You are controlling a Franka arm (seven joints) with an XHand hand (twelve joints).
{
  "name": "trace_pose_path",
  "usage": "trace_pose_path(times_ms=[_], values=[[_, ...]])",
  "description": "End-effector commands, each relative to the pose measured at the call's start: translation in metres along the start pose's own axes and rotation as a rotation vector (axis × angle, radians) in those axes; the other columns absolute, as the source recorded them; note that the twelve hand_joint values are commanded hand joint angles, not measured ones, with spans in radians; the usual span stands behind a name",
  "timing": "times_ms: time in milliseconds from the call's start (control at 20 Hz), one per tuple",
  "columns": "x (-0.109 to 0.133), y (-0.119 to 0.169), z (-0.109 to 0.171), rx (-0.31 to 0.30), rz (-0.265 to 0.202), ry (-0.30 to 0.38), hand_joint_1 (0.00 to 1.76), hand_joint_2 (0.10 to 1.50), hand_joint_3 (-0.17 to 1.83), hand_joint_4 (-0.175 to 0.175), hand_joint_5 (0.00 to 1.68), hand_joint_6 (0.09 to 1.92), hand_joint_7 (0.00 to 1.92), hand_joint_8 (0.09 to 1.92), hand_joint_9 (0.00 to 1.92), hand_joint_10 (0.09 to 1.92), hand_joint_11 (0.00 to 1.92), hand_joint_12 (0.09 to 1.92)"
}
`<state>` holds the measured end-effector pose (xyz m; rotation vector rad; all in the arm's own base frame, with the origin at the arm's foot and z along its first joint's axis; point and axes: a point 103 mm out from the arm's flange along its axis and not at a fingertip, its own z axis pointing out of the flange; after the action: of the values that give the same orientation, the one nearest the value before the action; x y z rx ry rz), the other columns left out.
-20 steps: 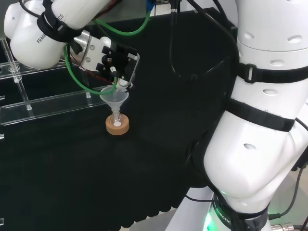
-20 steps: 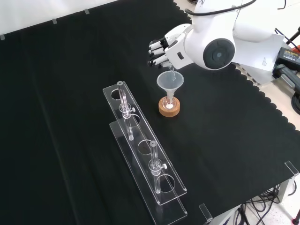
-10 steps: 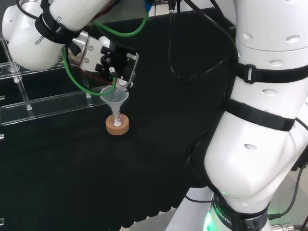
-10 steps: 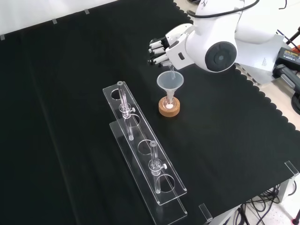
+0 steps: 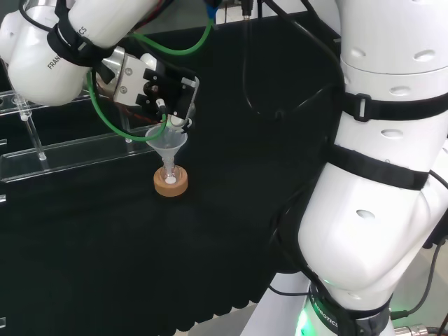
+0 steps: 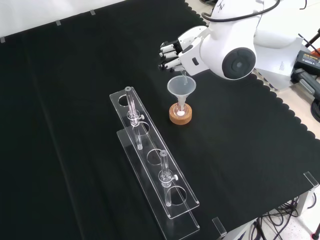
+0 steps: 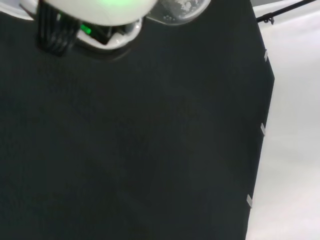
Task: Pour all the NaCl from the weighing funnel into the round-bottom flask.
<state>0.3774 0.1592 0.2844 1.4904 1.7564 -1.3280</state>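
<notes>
- Since a second ago, my hand [image 5: 155,89] has lifted slightly over the clear funnel [image 5: 166,142]; in the front view my hand [image 6: 172,52] sits a little higher than it did, while the funnel, the flask and the rack have kept their places.
- My fingers [image 6: 165,56] are curled, pinching a small clear weighing funnel [image 6: 184,78] whose tip points down into the mouth of the clear funnel [image 6: 181,88].
- That funnel stands upright in the neck of the round-bottom flask [image 5: 170,178], which rests on a cork ring [image 5: 171,185].
- White powder [image 5: 169,180] shows at the bottom of the flask in the head view; I cannot tell whether any remains in the weighing funnel.
- Flask and ring [image 6: 180,115] stand on the desk [image 6: 75,75] toward its far right part in the front view, well in from the scalloped right edge.
- Just left of the ring in the front view stands a clear plastic rack [image 6: 152,165], running diagonally toward the near edge, with two clear tubes [image 6: 131,107] upright in it.
- At my wrist, a rounded clear piece with white specks [image 7: 182,9] shows close against the black cloth.
</notes>
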Motion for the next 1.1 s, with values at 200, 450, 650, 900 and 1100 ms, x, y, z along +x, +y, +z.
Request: trace_pose_path(times_ms=[200, 450, 650, 900, 1100], values=[[-0.0004, 0.0006, 0.0001, -0.001, 0.001, -0.02, 1.13, 0.63, 0.7, 0.175, 1.28, 0.68, 0.44, 0.68, 0.83, 0.37, 0.81, 1.03], [-0.0003, 0.0006, -0.0006, 0.0, 0.001, -0.03, 1.13, 0.63, 0.7, 0.175, 1.28, 0.68, 0.44, 0.68, 0.83, 0.37, 0.81, 1.03], [-0.0006, 0.0001, -0.001, 0.003, 0.003, -0.031, 1.13, 0.63, 0.7, 0.175, 1.28, 0.68, 0.43, 0.68, 0.83, 0.37, 0.81, 1.03], [-0.0032, -0.0012, 0.0006, -0.001, 0.003, -0.011, 1.13, 0.63, 0.7, 0.175, 1.28, 0.68, 0.43, 0.68, 0.83, 0.37, 0.81, 1.03], [-0.0064, -0.003, 0.0029, -0.009, 0.001, 0.024, 1.13, 0.63, 0.7, 0.175, 1.28, 0.68, 0.43, 0.68, 0.83, 0.37, 0.81, 1.03]])
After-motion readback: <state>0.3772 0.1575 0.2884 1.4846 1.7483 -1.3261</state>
